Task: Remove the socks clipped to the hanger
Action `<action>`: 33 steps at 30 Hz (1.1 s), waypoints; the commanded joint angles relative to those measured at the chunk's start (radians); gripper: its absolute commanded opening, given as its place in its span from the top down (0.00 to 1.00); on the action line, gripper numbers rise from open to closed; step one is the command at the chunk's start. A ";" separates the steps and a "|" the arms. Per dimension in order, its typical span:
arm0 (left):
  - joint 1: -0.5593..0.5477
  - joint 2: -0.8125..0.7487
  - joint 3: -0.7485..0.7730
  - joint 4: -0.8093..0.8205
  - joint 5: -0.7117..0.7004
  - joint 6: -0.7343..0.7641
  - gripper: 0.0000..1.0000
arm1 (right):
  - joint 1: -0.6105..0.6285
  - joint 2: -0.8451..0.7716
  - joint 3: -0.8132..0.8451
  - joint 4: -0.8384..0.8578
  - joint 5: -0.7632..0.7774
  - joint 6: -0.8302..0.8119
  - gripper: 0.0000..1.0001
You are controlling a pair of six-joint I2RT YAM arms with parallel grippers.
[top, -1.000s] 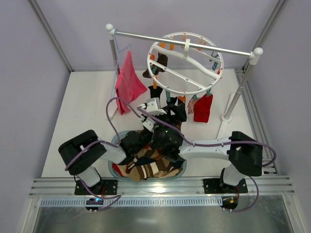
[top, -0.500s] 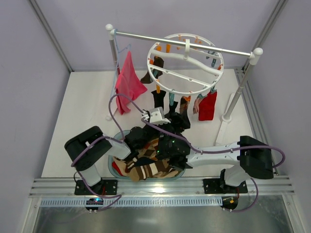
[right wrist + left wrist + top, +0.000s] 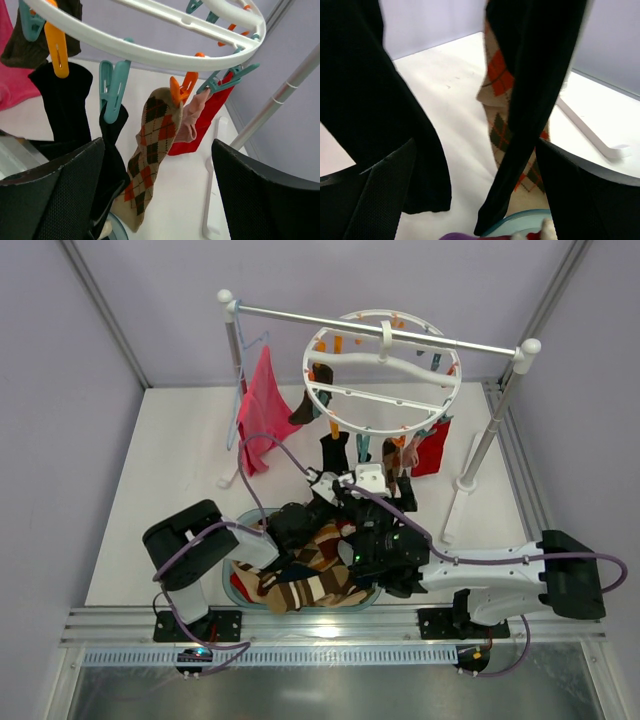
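The white round hanger (image 3: 385,370) hangs from the rail with orange and teal clips; it fills the top of the right wrist view (image 3: 150,50). Clipped socks hang below it: two black (image 3: 65,105), an argyle brown/orange one (image 3: 150,145), a pinkish one (image 3: 192,120), a red one (image 3: 210,112) and a dark brown one (image 3: 20,45). My right gripper (image 3: 159,145) is open below the ring, with the argyle sock ahead between its fingers. My left gripper (image 3: 475,150) is open, and a black sock (image 3: 530,100) hangs between its fingers without being gripped. Both grippers (image 3: 335,495) (image 3: 390,498) sit under the ring's near edge.
A teal basin (image 3: 240,590) holding several loose socks, some striped brown (image 3: 310,590), lies between the arms. The metal rail (image 3: 300,315) stands on white posts (image 3: 490,430). A pink cloth (image 3: 262,410) on a light-blue wire hanger (image 3: 250,350) hangs at the left.
My right arm has stretched out and its gripper has shifted a little to the right. My left gripper has shifted slightly right. The ring has swung a little.
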 commanded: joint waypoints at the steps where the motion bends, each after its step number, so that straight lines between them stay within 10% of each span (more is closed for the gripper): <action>1: -0.034 0.026 0.048 0.233 0.030 0.034 0.00 | 0.007 -0.098 -0.003 -0.257 0.015 0.403 0.12; 5: -0.051 0.045 0.078 0.233 0.032 0.061 0.14 | 0.005 -0.240 0.096 -1.069 -0.140 1.039 0.12; 14: -0.106 0.031 0.088 0.235 0.018 0.109 1.00 | -0.001 -0.253 0.066 -1.018 -0.148 0.932 0.11; 27: -0.163 -0.040 0.024 0.235 -0.052 0.150 1.00 | -0.032 -0.144 0.145 -0.981 -0.123 0.892 0.10; 33: -0.176 -0.049 0.016 0.235 -0.097 0.153 0.34 | -0.032 -0.147 0.148 -1.008 -0.123 0.926 0.10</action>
